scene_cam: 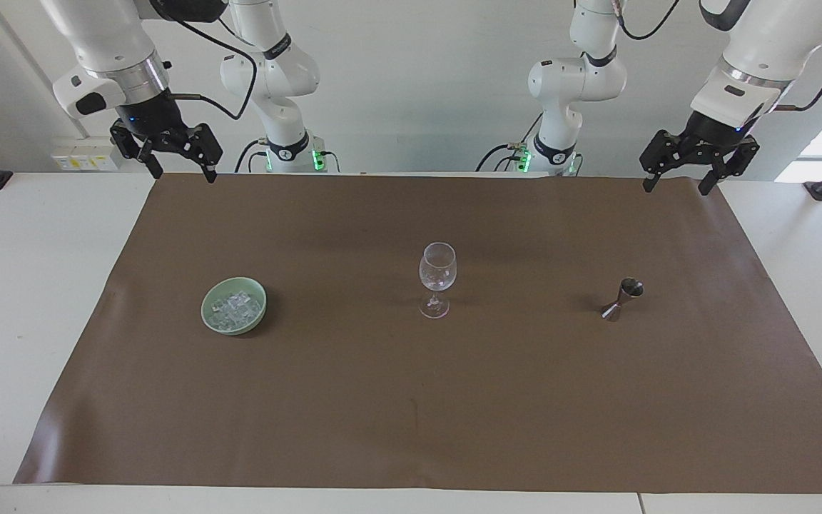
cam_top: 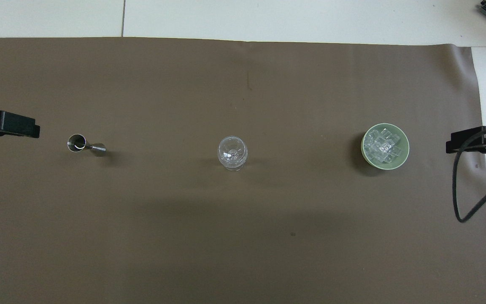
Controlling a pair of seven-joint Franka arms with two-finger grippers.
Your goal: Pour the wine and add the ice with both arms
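Standing in one row across the middle of the brown mat (scene_cam: 411,400) are three things: one green bowl (scene_cam: 234,305) toward the right arm's end, one empty wine glass (scene_cam: 437,278) at the centre, and one metal jigger (scene_cam: 621,299) toward the left arm's end, all well apart. The ice (scene_cam: 235,308) lies heaped in the bowl. Nothing stands between the arms and these things. Both grippers hang with fingers spread and empty: the right gripper (scene_cam: 178,169) high over the middle of the mat's short edge beyond the bowl, the left gripper (scene_cam: 676,183) high over the middle of the opposite edge beyond the jigger.
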